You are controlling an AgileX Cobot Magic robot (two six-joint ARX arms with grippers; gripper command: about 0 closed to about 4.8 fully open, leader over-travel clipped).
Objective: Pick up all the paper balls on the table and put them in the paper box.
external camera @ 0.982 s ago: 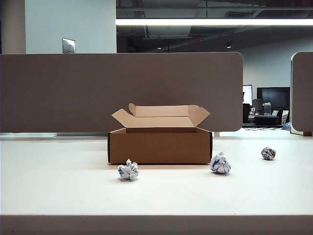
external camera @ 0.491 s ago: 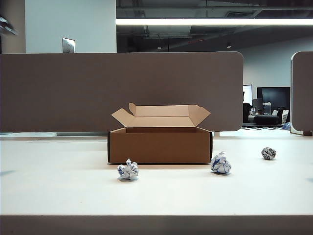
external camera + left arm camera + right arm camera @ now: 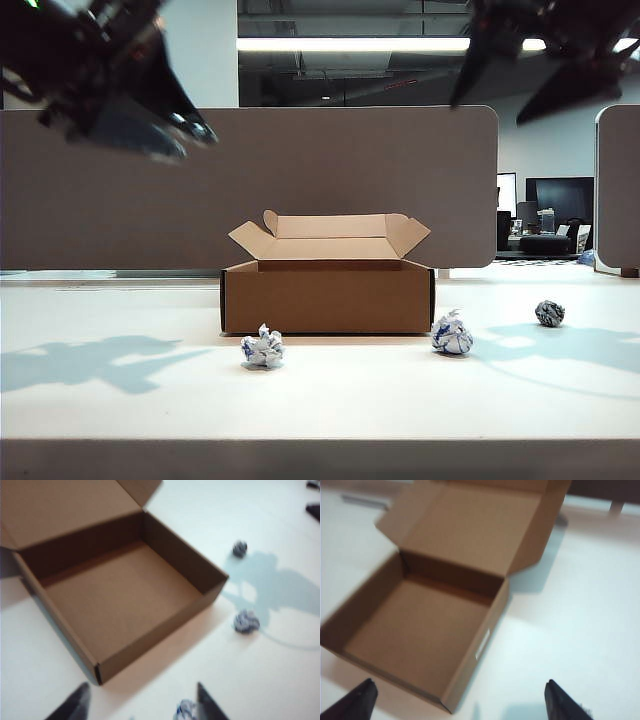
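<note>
Left gripper (image 3: 140, 705) spread, empty, high above the table (image 3: 120, 410); paper box (image 3: 125, 600) just ahead below, one of the paper balls (image 3: 185, 710) beneath its tips. Right gripper (image 3: 457, 700) spread wide, empty, box beneath.

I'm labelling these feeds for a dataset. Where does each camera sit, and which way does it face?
Exterior view: low at the white table's front edge, facing the open brown cardboard box and three crumpled white-and-blue paper balls; left gripper and right gripper hang high.
Left wrist view: above, looking down into the box; open left gripper.
Right wrist view: above, on the box; open right gripper.
Shared: all show the empty box.
</note>
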